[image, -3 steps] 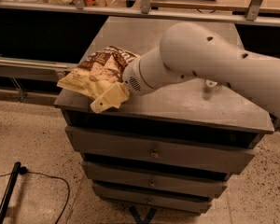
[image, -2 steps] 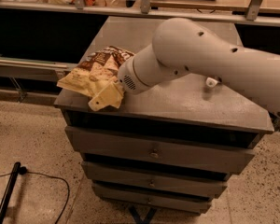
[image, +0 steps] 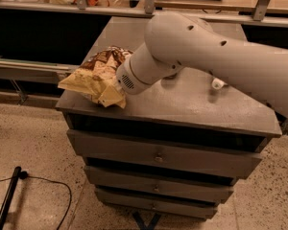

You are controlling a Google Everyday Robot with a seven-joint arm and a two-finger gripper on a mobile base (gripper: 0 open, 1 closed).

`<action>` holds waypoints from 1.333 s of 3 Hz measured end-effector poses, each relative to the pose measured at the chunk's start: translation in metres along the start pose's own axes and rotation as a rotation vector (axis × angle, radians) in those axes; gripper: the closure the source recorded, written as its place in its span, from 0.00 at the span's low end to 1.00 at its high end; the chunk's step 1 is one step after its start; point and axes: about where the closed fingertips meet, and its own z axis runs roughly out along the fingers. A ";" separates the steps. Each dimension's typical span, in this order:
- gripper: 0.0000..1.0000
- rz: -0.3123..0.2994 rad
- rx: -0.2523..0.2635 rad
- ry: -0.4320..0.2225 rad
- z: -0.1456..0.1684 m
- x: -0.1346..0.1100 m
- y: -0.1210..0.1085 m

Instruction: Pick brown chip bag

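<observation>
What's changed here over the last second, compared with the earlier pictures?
The arm swung a little leftward, its wrist closing in over the brown chip bag; the tool sits against the bag's near right edge. The gripper has been closing to grab the bag. The bag, the small white object and the drawer cabinet stayed put.

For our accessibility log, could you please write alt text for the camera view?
A pale robot arm reaches across a grey drawer cabinet, its tool at the brown chip bag lying at the top's near corner, on the picture's left. A small white object sits farther right on the top.
</observation>
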 end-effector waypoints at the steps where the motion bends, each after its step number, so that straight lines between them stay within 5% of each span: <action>1: 0.88 0.005 0.031 0.016 -0.003 0.000 -0.002; 2: 1.00 0.008 0.047 -0.065 -0.012 -0.003 -0.002; 4: 1.00 -0.047 0.179 -0.400 -0.096 -0.046 -0.039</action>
